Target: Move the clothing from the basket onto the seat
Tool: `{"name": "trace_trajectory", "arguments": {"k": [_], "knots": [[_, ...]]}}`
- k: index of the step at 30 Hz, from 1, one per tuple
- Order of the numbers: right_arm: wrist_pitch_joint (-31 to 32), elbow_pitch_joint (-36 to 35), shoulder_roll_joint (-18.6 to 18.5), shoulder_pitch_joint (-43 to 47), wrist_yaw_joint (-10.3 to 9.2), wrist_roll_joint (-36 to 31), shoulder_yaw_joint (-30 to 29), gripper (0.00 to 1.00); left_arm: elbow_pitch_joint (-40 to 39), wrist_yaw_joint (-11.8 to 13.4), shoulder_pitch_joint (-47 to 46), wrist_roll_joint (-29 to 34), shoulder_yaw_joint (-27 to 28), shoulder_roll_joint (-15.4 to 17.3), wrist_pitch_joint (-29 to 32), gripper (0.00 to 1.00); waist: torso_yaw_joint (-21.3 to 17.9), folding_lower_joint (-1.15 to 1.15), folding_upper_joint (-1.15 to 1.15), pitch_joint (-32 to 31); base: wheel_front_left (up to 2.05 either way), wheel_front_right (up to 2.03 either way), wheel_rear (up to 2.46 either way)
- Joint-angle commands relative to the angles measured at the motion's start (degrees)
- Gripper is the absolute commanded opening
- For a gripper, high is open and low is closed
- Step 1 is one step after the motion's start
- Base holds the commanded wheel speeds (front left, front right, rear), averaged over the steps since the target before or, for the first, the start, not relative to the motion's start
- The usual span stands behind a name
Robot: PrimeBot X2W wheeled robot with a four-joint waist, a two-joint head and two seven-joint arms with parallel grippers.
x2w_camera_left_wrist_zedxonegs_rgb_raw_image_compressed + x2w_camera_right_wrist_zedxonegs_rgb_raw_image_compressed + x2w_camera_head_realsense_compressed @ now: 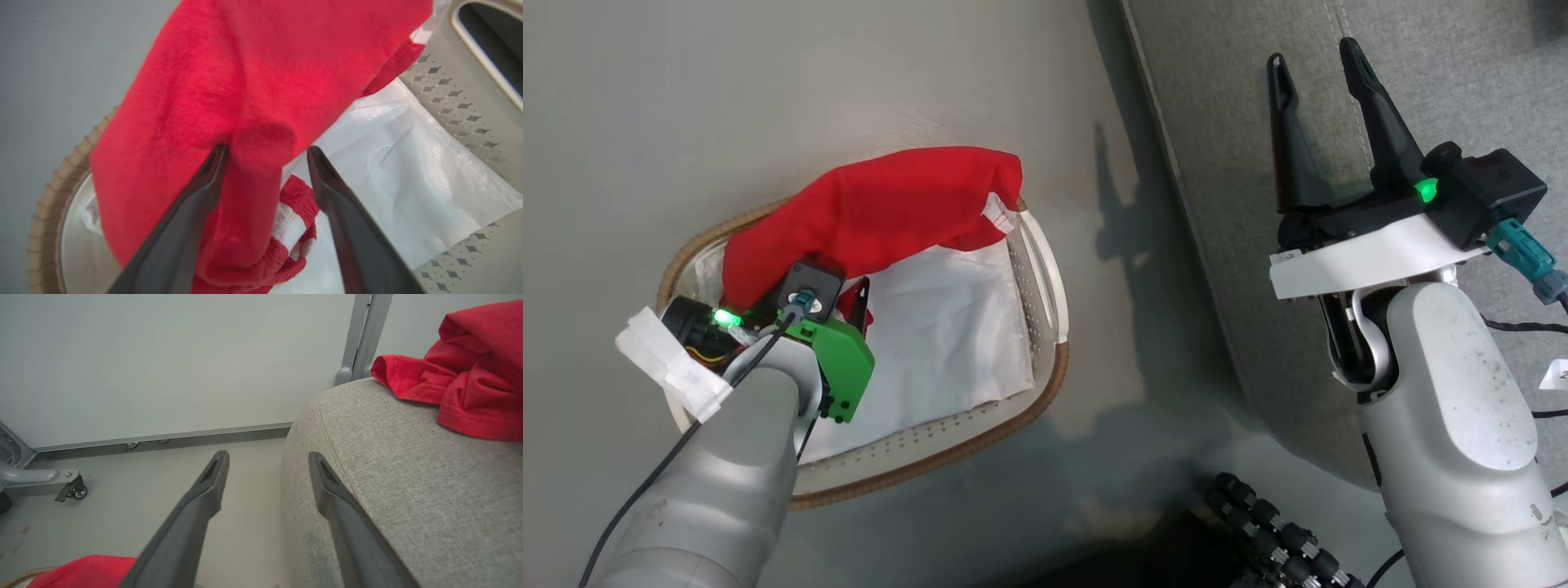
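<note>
A small oval basket [1058, 371] is set on the floor [768, 82] at the left, with the grey seat [1217, 122] near it at the right; the red clothing [890, 204] is draped across the basket's far rim and down onto the white liner [947, 343]; the left gripper [266, 150] is placed inside the basket, its fingers spread wide, with a raised fold of red cloth between them but nothing yet pinched; a second bunched red piece [292, 222] with white stripes is seen lower down between the fingers; the right gripper [1312, 55] is held over the seat's edge, also spread and empty; one red garment [470, 375] is laid on the seat's far part.

Several slips are judged possible: if only the thin fold is caught, the cloth may be pulled free during the lift and dropped on the floor; the liner, lying close beside one finger, may be pinched along with the fabric and dragged out; since the cloth is hung over the rim, the basket may be tugged or tipped as it is raised; the striped piece may be snagged and shed halfway.
</note>
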Motion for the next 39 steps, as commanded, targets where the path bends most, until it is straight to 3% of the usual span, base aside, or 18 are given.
{"name": "trace_trajectory", "arguments": {"k": [1, 5, 6, 7, 9, 10, 24, 39], "knots": [[-0.1, -0.3, -0.1, -0.9, -0.06, 0.4, 0.1, 1.00, 0.2, 0.7, -1.5, 0.3, -0.1, 0.5, -0.2, 1.00, -1.6, -0.01, 0.00, 1.9, 0.00, 0.00, 0.00], [-0.1, -0.4, -0.1, -0.9, -0.06, 0.9, 0.3, 1.00, 0.8, 1.7, -2.6, 0.0, -0.1, 0.7, -0.2, 1.00, -1.9, -0.01, 0.00, 2.6, 0.00, 0.00, 0.00], [-0.1, -0.4, -0.1, -0.9, -0.06, 0.9, 0.3, 1.00, 0.8, 1.8, -2.9, -0.1, 0.0, 0.7, -0.2, 0.95, -1.9, -0.01, 0.00, 2.7, 0.00, 0.00, 0.00], [-0.1, -0.4, -0.1, -1.0, -0.06, 1.0, 0.4, 1.00, 1.0, 1.9, -3.1, -0.4, 0.1, 0.8, -0.2, 0.56, -2.0, -0.01, 0.00, 2.8, 0.00, 0.00, 0.00], [-0.1, -0.4, -0.1, -1.0, -0.06, 1.1, 0.5, 1.00, 1.1, 1.9, -3.3, -0.7, 0.2, 0.7, -0.3, 0.11, -2.0, -0.01, 0.00, 2.8, 0.00, 0.00, 0.00], [-0.1, -0.3, -0.1, -1.0, -0.06, 1.2, 0.5, 1.00, 1.2, 1.9, -3.3, -0.8, 0.2, 0.7, -0.3, 0.00, -2.0, -0.01, 0.00, 2.8, 0.00, 0.00, 0.00], [-0.1, 2.2, -0.1, 1.6, -0.06, -0.8, -0.2, 1.00, -2.8, 0.5, 2.2, -2.9, 0.3, -1.2, -0.3, 0.00, 0.7, -0.01, 0.00, -3.0, 0.00, 0.00, 0.00], [-0.1, 6.1, -0.2, 9.6, -0.06, -6.0, -2.9, 1.00, -19.7, -0.6, 12.3, -3.3, 1.7, -1.3, -0.3, 0.00, 7.6, -0.01, 0.00, -20.8, 0.00, 0.00, 0.00]]}}
